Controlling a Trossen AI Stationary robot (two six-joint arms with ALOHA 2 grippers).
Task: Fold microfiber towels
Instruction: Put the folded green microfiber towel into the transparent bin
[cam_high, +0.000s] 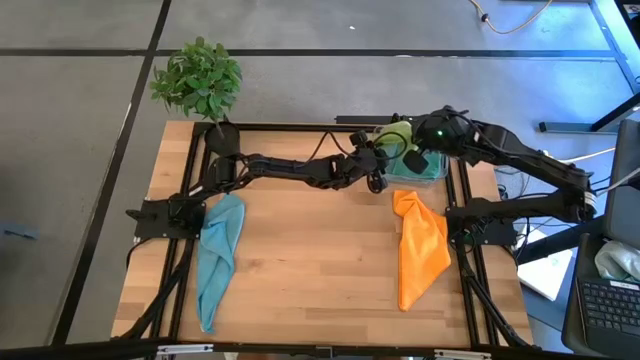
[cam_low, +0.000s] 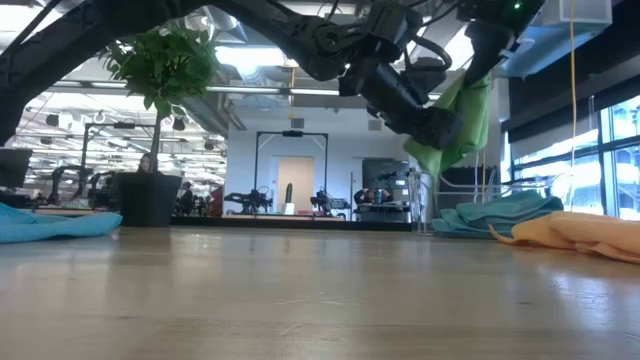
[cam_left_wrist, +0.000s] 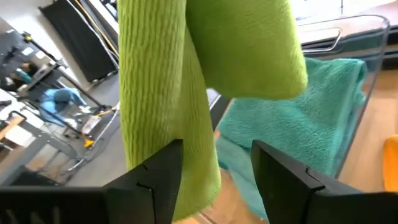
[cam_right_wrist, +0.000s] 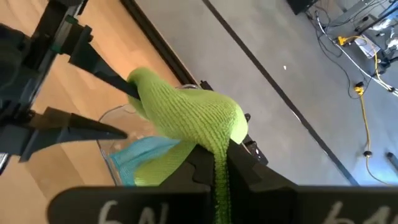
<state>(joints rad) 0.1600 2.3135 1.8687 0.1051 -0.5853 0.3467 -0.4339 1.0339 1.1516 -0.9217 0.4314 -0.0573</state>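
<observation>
My right gripper (cam_right_wrist: 214, 165) has its jaws clenched on the lime towel (cam_right_wrist: 186, 115), holding it up over the clear bin (cam_high: 425, 172) at the table's far right corner, so the cloth hangs down as a long drape with its long axis vertical, clear of the table in the low view. My left gripper (cam_left_wrist: 214, 177) has its jaws released, and in the left wrist view the hanging lime fold sits against one finger (cam_left_wrist: 158, 177) and partly across the gap, with the other finger standing clear of it. That is the relation I judge the next move turns on: the drape lies straight ahead of the left jaws, running across their closing line, so a short push forward and a close should catch the free hanging part. The left arm reaches across from the far left to meet it, and both grippers are close together above the bin. Under the lime cloth a teal towel (cam_left_wrist: 298, 118) lies in the bin. Farther out, the orange towel (cam_high: 418, 248) lies crumpled on the table (cam_high: 310, 260) at the right, and a light blue towel (cam_high: 217, 255) lies stretched along the left side. A potted plant (cam_high: 198, 78) stands at the far left corner.
</observation>
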